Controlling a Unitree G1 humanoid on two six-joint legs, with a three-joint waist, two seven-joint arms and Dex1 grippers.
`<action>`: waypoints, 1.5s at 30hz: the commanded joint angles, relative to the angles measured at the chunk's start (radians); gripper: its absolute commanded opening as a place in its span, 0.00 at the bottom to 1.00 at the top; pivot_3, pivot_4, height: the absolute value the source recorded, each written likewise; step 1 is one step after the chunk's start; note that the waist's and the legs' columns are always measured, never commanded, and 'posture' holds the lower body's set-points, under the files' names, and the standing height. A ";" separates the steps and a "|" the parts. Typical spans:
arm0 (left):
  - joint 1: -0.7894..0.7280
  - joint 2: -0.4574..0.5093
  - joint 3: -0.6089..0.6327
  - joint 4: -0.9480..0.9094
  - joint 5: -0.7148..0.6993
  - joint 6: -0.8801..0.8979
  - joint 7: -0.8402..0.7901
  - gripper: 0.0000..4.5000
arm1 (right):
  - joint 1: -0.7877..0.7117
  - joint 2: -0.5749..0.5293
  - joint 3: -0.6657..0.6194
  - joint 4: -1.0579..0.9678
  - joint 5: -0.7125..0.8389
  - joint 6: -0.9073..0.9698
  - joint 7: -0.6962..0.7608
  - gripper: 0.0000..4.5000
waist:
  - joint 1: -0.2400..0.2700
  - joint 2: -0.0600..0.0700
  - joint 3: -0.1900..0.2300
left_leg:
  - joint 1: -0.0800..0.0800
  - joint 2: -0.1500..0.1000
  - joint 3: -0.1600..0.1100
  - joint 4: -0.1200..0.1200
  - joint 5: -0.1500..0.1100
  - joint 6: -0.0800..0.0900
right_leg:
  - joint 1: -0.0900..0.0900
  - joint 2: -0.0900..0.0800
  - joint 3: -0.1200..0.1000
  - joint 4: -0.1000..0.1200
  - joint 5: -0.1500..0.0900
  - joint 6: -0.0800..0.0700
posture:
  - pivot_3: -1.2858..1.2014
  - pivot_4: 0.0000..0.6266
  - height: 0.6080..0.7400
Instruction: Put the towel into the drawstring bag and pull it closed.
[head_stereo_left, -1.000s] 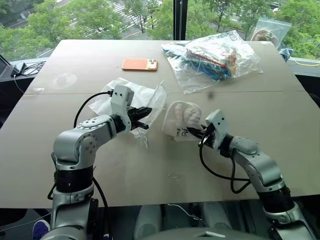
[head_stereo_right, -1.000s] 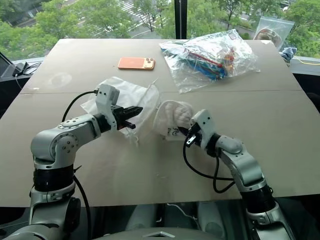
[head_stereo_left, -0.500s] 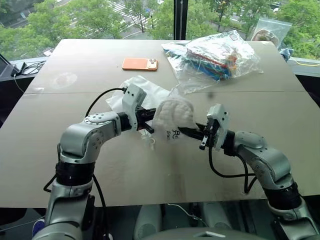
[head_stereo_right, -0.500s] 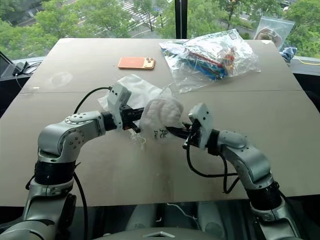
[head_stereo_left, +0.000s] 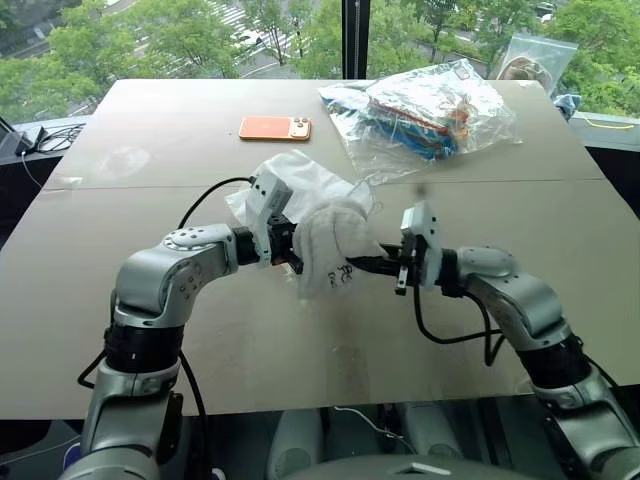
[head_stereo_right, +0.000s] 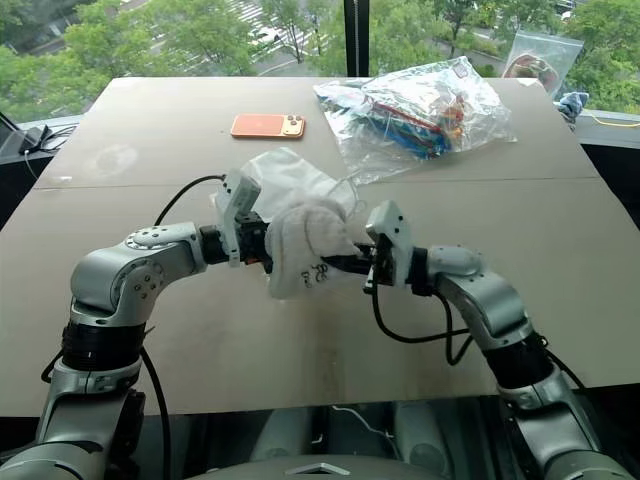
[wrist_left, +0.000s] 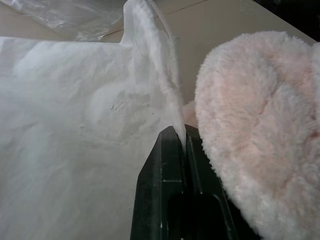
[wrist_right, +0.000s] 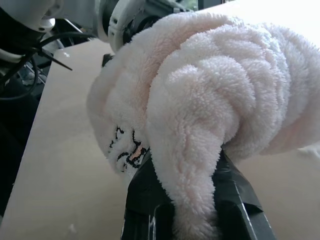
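Draping over the right gripper (head_stereo_left: 352, 266), jaws clamped on it: towel (head_stereo_left: 330, 240) (black marks). Left gripper (wrist_left: 181, 137), jaws pinching drawstring bag (wrist_left: 75, 115) rim; arms converge above bench (head_stereo_left: 150, 150).

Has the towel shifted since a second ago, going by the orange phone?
Yes. The towel, held in the right gripper, has moved to the robot's left, closer under the orange phone and against the drawstring bag.

I have both arms bent inward, wrists nearly level, claws facing each other at centre. My left claw (wrist_left: 179, 131) is pinched tight on fabric; my right claw (head_stereo_left: 352, 266) is clamped too.
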 joint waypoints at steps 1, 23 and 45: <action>0.001 0.021 0.021 -0.061 -0.046 0.010 -0.032 0.00 | -0.026 0.035 0.034 0.117 -0.086 -0.119 0.005 0.01 | 0.002 0.000 0.000 | 0.000 0.000 0.000 0.000 0.000 0.000 | 0.000 0.000 0.000 0.000 0.000 0.000 | 0.52 0.24 1.00; 0.091 0.036 0.016 -0.134 -0.058 0.001 0.012 0.00 | -0.180 0.169 0.122 0.418 -0.477 -0.411 -0.184 0.01 | -0.004 0.000 0.000 | 0.001 0.000 0.001 0.002 0.000 0.000 | 0.000 -0.001 0.001 0.003 0.001 -0.001 | 0.52 0.24 1.00; 0.164 0.025 0.048 -0.202 -0.090 0.013 0.094 0.00 | -0.187 0.483 -0.314 0.392 0.078 0.156 -0.299 0.01 | 0.000 0.000 0.000 | 0.001 0.002 0.000 0.002 0.000 0.000 | 0.000 -0.002 0.001 0.005 0.003 -0.005 | 0.52 0.24 1.00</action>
